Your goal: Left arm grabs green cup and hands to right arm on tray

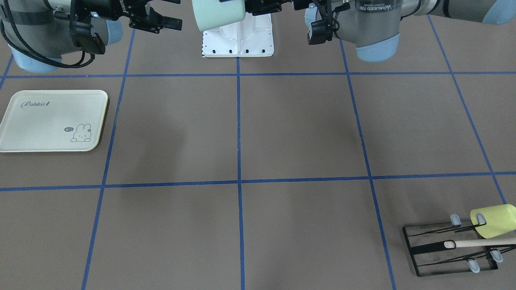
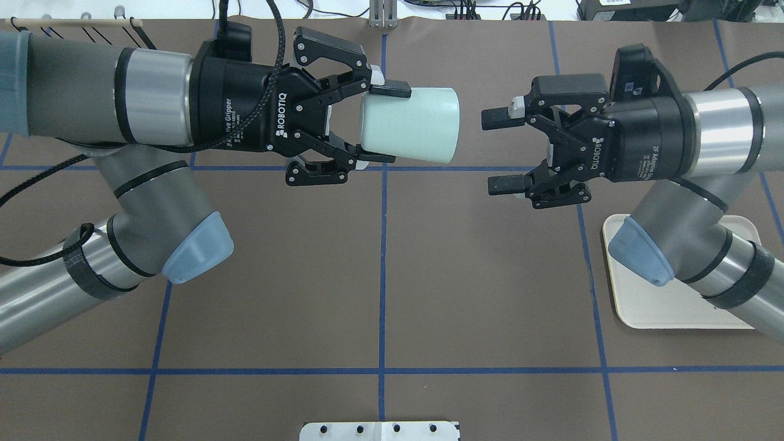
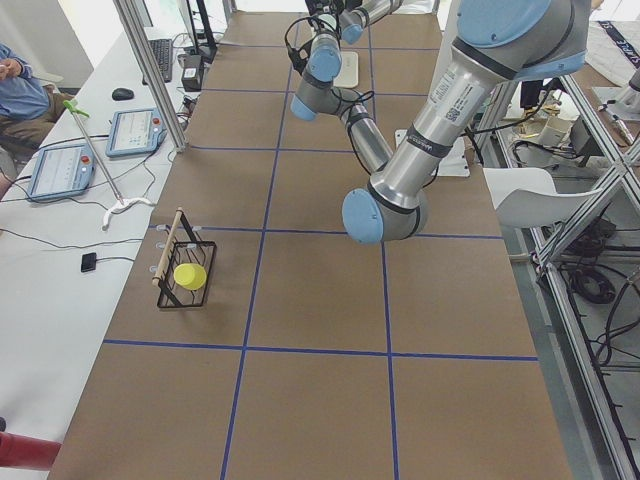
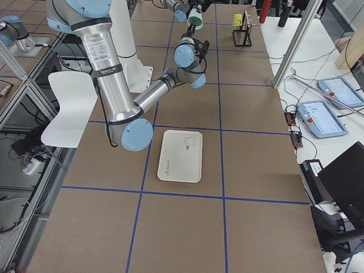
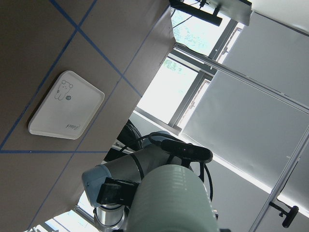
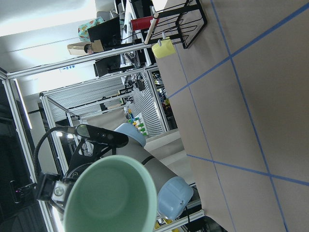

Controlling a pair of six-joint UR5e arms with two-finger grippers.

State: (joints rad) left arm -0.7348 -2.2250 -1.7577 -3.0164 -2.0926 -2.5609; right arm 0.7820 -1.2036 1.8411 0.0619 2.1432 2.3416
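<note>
My left gripper [image 2: 384, 124] is shut on the base end of the pale mint-green cup [image 2: 409, 125] and holds it on its side, high above the table, with the mouth facing my right gripper. My right gripper [image 2: 496, 151] is open and empty, a short gap from the cup's mouth. The cup also shows at the top of the front view [image 1: 219, 14], in the left wrist view [image 5: 176, 203], and mouth-on in the right wrist view [image 6: 113, 198]. The cream Rabbit tray [image 1: 52, 121] lies flat and bare on the table, partly under my right arm in the overhead view [image 2: 674, 312].
A black wire rack [image 1: 447, 249] with a wooden stick across it holds a yellow-green cup [image 1: 494, 220] at the far table corner on my left side. A white base plate [image 1: 238, 40] sits at the robot's base. Blue tape lines grid the brown table.
</note>
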